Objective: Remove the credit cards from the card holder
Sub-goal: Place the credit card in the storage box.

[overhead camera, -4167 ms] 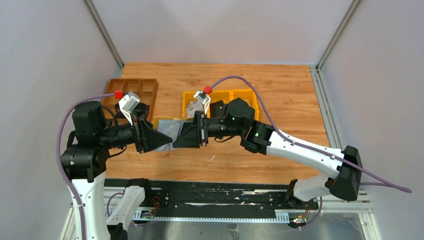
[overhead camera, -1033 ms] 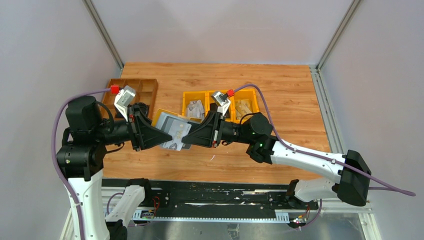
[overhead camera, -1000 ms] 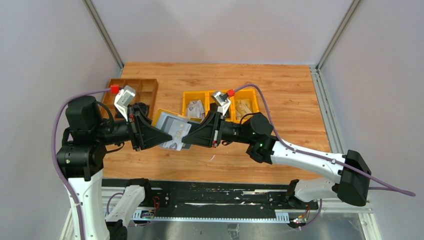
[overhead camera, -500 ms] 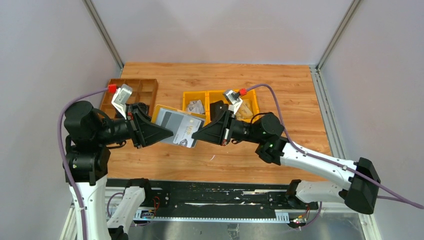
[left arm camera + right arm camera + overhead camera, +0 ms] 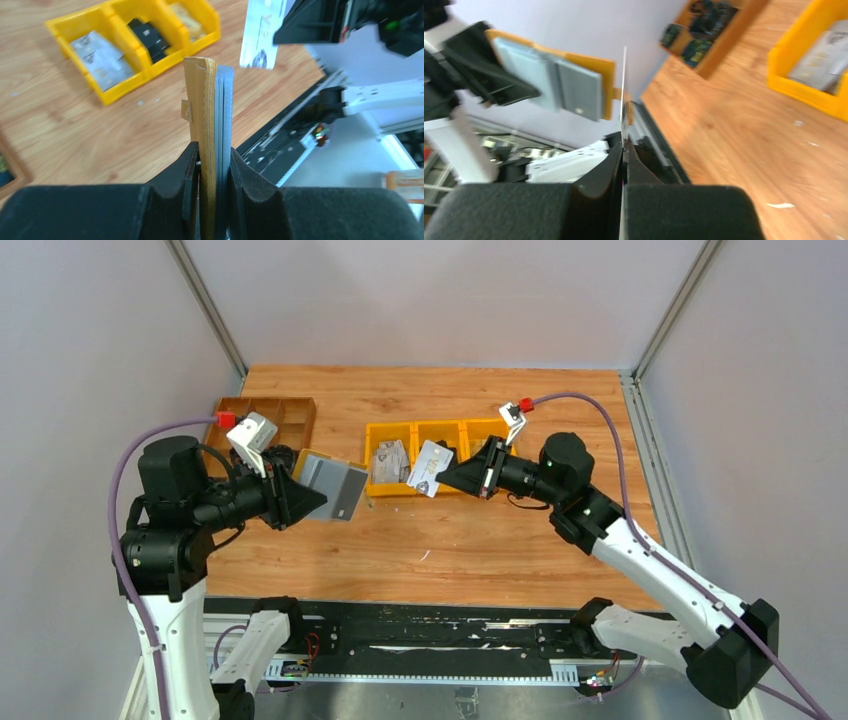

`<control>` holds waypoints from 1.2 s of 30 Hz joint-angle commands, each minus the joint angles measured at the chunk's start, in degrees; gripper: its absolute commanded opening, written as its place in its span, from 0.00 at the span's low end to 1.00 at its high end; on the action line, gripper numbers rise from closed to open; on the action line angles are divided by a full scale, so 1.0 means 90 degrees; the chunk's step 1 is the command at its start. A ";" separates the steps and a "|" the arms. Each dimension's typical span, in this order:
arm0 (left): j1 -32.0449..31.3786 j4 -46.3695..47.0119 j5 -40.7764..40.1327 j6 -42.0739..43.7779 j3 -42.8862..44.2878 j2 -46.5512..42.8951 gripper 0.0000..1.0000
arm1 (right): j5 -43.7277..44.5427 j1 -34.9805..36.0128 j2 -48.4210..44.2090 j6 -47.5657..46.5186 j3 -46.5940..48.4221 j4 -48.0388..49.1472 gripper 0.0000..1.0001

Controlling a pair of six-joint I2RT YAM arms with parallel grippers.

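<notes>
The card holder (image 5: pixel 336 486), mustard-yellow with a grey lining, hangs in the air over the table's left half. My left gripper (image 5: pixel 318 502) is shut on its lower end. In the left wrist view the card holder (image 5: pixel 206 110) stands edge-on between the pads, grey card edges showing beside the yellow skin. My right gripper (image 5: pixel 442 478) is shut on one pale silvery credit card (image 5: pixel 430 468), held apart from the holder in front of the yellow bins. That card (image 5: pixel 624 85) is edge-on in the right wrist view, with the card holder (image 5: pixel 555 82) off to its left.
A row of three yellow bins (image 5: pixel 440 426) with cards and small items sits mid-table behind the right gripper. A brown wooden divided tray (image 5: pixel 262 416) stands at the back left. The black rail (image 5: pixel 420 635) runs along the near edge.
The right gripper shut on a card, drew it out of the holder and moved right and back. The left gripper swung the holder to the left; the two now stand apart.
</notes>
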 commanded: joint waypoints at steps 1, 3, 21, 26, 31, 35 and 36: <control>-0.0025 -0.0938 -0.0850 0.1330 0.0233 -0.0022 0.00 | 0.0282 -0.0283 0.0702 -0.1261 0.0745 -0.1693 0.00; -0.0026 -0.1040 -0.0520 0.1388 0.0203 -0.0087 0.00 | 0.0348 -0.0283 0.1501 -0.1513 0.1120 -0.1806 0.00; -0.0044 -0.1103 0.0469 0.1220 0.0201 -0.0480 0.00 | 0.1247 0.0167 0.6902 -0.2666 0.5502 -0.3377 0.00; -0.0044 -0.1104 0.0507 0.1150 0.0302 -0.0498 0.00 | 0.1421 0.0185 0.7643 -0.2826 0.6212 -0.3634 0.00; -0.0040 -0.1100 0.0528 0.1110 0.0392 -0.0506 0.00 | 0.1530 0.0178 0.8015 -0.2908 0.6564 -0.3704 0.00; -0.0053 -0.1098 0.0587 0.1089 0.0432 -0.0504 0.00 | 0.1602 0.0183 0.8013 -0.2971 0.6654 -0.3803 0.20; -0.0046 -0.1096 0.0608 0.1081 0.0467 -0.0497 0.00 | 0.1595 0.0183 0.7885 -0.2979 0.6643 -0.3812 0.27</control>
